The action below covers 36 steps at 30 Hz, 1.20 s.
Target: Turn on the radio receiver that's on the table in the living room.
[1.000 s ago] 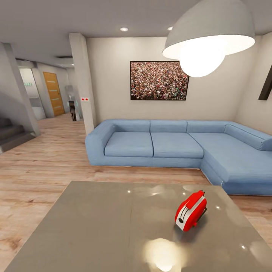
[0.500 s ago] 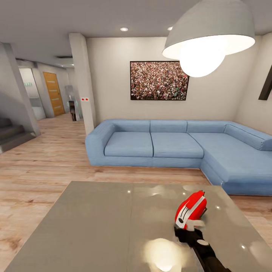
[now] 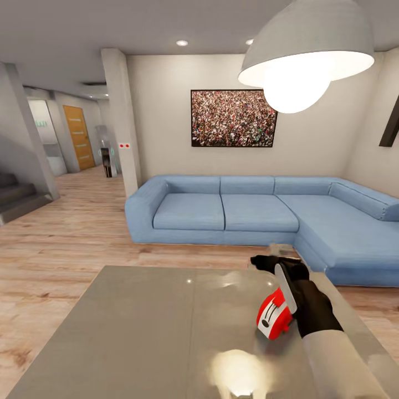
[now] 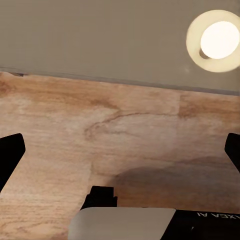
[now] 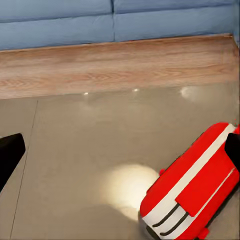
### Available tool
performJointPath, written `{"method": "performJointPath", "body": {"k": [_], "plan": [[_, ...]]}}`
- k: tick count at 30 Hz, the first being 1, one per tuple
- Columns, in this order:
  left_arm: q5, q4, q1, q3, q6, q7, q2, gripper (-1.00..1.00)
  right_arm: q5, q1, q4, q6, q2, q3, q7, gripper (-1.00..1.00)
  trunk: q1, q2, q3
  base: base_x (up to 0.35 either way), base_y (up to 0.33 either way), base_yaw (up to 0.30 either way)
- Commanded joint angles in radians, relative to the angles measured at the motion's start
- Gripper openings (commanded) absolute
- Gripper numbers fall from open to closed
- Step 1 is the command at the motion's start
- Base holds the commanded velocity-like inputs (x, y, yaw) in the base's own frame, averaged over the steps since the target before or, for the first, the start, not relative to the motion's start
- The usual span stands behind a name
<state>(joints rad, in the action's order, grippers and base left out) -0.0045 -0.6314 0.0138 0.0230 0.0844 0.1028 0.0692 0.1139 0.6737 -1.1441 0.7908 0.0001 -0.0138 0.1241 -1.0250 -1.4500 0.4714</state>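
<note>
The radio receiver [image 3: 272,317] lay on the right part of the glossy grey surface [image 3: 144,332], tilted on its side, with the right hand [image 3: 271,259] reaching over and past it so that the dark wrist and pale forearm covered the radio's far edge in the head view. Beyond the surface ran a strip of light wood floor [image 3: 66,244], then the blue L-shaped sofa [image 3: 233,213] against the white wall, under a crowd picture [image 3: 233,118]; a big grey pendant lamp [image 3: 308,47] hung above. The right wrist view showed what the head view hid: the radio's [image 5: 192,192] white band and dark slots, and the right hand's two dark fingertips [image 5: 10,152] spread wide apart, the radio beside one of them. The left wrist view showed wood floor [image 4: 120,135], the surface's edge with the lamp's reflection [image 4: 216,40], and the left hand's fingertips [image 4: 9,150] likewise wide apart.
</note>
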Motion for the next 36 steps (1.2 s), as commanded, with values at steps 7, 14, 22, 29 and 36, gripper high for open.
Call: {"method": "performJointPath", "body": {"k": [7, 14, 22, 29, 36], "plan": [[0.0, 0.001, 0.0, 0.0, 0.0, 0.0, 0.0, 1.0, 0.013, 0.068, 0.005, 0.002, -0.128, -0.156, 0.16, 1.0, 0.0, 0.0, 0.0, 0.0, 0.0, 0.0], [0.001, 0.02, 0.0, -0.003, -0.001, 0.0, 0.002, 1.0, 0.079, 0.076, 0.126, -0.003, -0.164, -0.182, 0.153, 1.0, 0.0, 0.0, 0.0, 0.0, 0.0, 0.0], [0.0, 0.04, 0.0, -0.006, -0.042, 0.0, 0.001, 1.0, 0.089, 0.076, 0.237, -0.016, -0.161, -0.041, 0.061, 1.0, 0.0, 0.0, 0.0, 0.0, 0.0, 0.0], [0.001, 0.043, 0.0, -0.006, -0.051, -0.001, 0.003, 1.0, 0.089, 0.101, 0.308, -0.017, -0.16, 0.05, 0.009, 1.0, 0.0, 0.0, 0.0, 0.0, 0.0, 0.0], [0.002, 0.186, 0.0, -0.009, -0.106, -0.003, 0.014, 1.0, 0.088, 0.104, 0.314, -0.019, -0.16, 0.053, 0.004, 1.0, 0.0, 0.0, 0.0, 0.0, 0.0, 0.0]]}}
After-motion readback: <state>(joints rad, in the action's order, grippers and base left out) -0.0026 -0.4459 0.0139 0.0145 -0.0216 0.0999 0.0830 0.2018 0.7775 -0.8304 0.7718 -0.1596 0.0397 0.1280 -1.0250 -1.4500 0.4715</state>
